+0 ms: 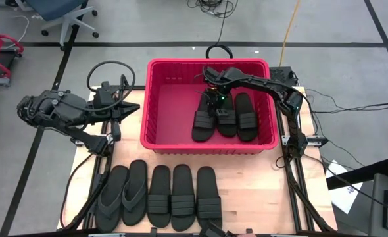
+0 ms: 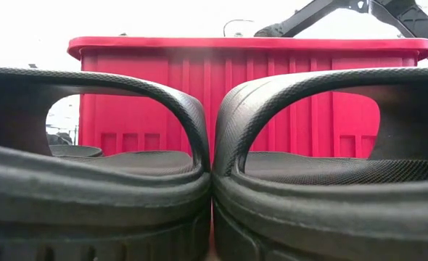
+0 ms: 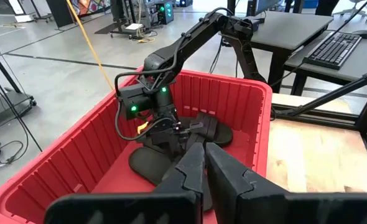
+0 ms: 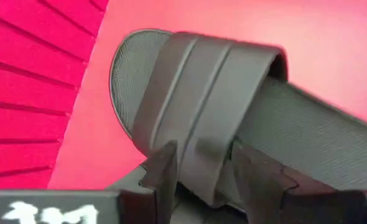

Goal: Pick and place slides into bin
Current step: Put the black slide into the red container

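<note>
The red bin (image 1: 156, 99) stands at the table's far middle with three black slides (image 1: 245, 117) inside. My right gripper (image 1: 215, 105) reaches down into the bin over their far ends and is part open at a band-strap slide (image 4: 246, 93). My left gripper (image 1: 133, 109) is shut and empty at the bin's left, above the table. Five more slides lie in a row on their soles at the near edge: two flip-flops (image 1: 123, 194) on the left and three band slides (image 1: 182, 196). Two of these fill the low view (image 2: 91, 181). My right gripper has the slide's ribbed band strap, near its one side (image 4: 202, 162), between its two fingers (image 4: 165, 171). The fingers come from above into the bin. Whether the slide is lifted or rests on the slides beside it, I cannot tell.
The bin's left half (image 1: 174, 112) has bare red floor. The right arm (image 1: 266, 84) spans over the bin's far right rim. Bare wood (image 1: 260, 178) lies between the bin and the slide row on the right. Cables and metal frame rails (image 1: 292, 164) run along the table's sides.
</note>
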Robot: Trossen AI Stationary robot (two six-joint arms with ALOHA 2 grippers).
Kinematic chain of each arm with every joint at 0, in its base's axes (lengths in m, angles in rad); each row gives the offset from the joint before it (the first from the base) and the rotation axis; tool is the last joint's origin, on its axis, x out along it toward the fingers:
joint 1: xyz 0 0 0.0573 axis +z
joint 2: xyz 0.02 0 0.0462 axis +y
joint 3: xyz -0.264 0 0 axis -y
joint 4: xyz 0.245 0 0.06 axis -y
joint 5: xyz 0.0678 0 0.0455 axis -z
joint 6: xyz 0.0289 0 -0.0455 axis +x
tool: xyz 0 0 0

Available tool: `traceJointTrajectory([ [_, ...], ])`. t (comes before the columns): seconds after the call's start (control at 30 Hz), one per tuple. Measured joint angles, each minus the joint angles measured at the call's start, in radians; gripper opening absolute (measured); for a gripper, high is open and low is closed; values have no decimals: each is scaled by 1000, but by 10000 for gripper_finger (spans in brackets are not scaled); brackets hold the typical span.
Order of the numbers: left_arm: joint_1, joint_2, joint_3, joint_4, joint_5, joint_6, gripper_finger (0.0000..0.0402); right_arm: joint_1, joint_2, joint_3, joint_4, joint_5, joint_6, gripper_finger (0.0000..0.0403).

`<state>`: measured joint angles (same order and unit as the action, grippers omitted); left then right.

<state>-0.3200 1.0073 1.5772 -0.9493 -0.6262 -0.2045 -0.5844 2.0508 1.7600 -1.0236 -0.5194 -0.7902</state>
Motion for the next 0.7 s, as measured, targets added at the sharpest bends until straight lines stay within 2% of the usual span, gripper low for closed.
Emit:
traceJointTrajectory([
  [0.27, 0, 0, 0, 0, 0, 14, 19, 7, -28, 18, 5, 22, 13, 138],
  [0.43, 0, 0, 0, 0, 0, 28, 19, 35, -85, 19, 126, 18, 84, 133],
  [0.57, 0, 0, 0, 1, 0, 38, 19, 62, -94, 19, 167, 18, 151, 98],
  [0.7, 0, 0, 0, 1, 0, 39, 19, 78, -92, 19, 173, 22, 217, 32],
])
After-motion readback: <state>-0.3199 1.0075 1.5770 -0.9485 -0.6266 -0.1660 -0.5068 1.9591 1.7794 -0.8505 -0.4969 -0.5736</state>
